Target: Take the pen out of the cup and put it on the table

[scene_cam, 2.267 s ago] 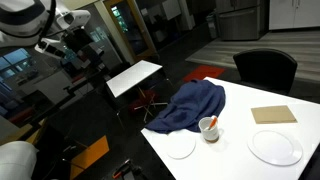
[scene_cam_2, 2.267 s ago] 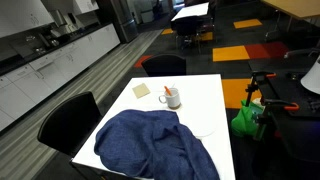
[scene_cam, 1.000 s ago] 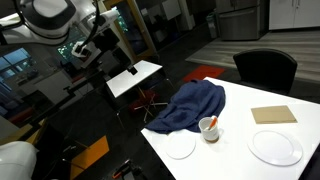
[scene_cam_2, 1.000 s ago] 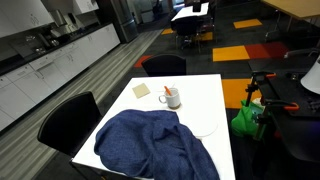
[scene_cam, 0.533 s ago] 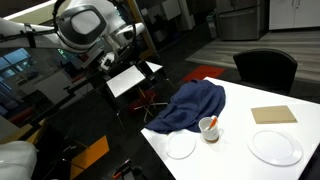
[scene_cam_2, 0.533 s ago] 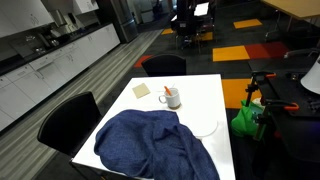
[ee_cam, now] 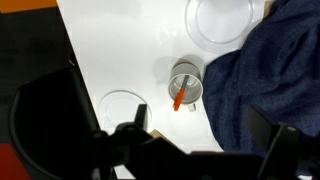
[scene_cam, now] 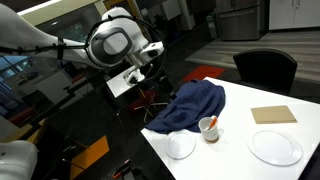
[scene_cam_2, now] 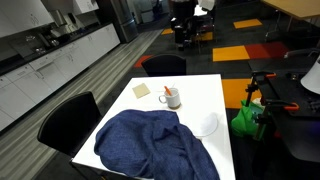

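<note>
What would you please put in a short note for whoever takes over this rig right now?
Gripper: fingers open, holding nothing, high above the table, well clear of the cup.
Pen: red-orange, standing tilted in the cup, which sits on the table beside the blue cloth; a white plate and another lie nearby.
Done: nothing yet; pen not grasped.
Left: come down over the cup, grip the pen, lift it out, lay it on bare table.

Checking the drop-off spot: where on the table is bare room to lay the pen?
Bare table lies between the cup, the large plate and the tan square. Crowded where the blue cloth lies beside the cup.
</note>
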Tool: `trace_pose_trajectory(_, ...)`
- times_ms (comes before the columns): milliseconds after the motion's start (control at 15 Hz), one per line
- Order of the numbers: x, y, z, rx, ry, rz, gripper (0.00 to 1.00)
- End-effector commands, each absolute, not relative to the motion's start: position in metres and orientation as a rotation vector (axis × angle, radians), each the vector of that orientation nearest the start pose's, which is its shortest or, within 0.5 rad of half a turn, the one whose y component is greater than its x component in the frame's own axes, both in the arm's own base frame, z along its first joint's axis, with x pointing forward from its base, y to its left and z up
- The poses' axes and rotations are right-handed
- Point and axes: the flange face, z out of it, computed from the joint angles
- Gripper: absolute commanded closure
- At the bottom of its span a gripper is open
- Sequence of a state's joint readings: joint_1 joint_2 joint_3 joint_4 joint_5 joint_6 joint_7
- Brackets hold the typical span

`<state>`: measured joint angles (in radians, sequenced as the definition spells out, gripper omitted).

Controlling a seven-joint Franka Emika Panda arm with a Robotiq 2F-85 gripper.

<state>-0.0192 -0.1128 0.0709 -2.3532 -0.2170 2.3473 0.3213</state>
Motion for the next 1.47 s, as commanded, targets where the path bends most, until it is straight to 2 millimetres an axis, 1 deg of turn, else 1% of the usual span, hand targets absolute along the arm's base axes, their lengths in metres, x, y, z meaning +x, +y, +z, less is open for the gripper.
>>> trace_pose_trajectory(0,0.498,0.023,0.384,-3.276,0.205,-0.215,0.00)
trace_pose_trajectory(333,0.498,0.024,0.389,-3.274,0.202,-0.231,0.00)
trace_pose_trajectory(467,0.502,0.025,0.385,-3.266,0.237,-0.265,0.00)
trace_pose_trajectory(533,0.507,0.030,0.379,-3.251,0.286,-0.315,0.00)
trace_pose_trajectory(600,0.512,0.033,0.374,-3.216,0.378,-0.375,0.00)
trace_pose_trajectory(733,0.523,0.038,0.358,-3.174,0.437,-0.497,0.00)
trace_pose_trajectory(800,0.526,0.040,0.348,-3.179,0.426,-0.486,0.00)
trace_pose_trajectory(867,0.530,0.039,0.338,-3.183,0.453,-0.532,0.00)
trace_pose_trajectory(1000,0.537,0.037,0.320,-3.203,0.481,-0.565,0.00)
trace_pose_trajectory(1267,0.550,0.030,0.286,-3.216,0.495,-0.591,0.00)
trace_pose_trajectory(1400,0.557,0.028,0.272,-3.221,0.476,-0.593,0.00)
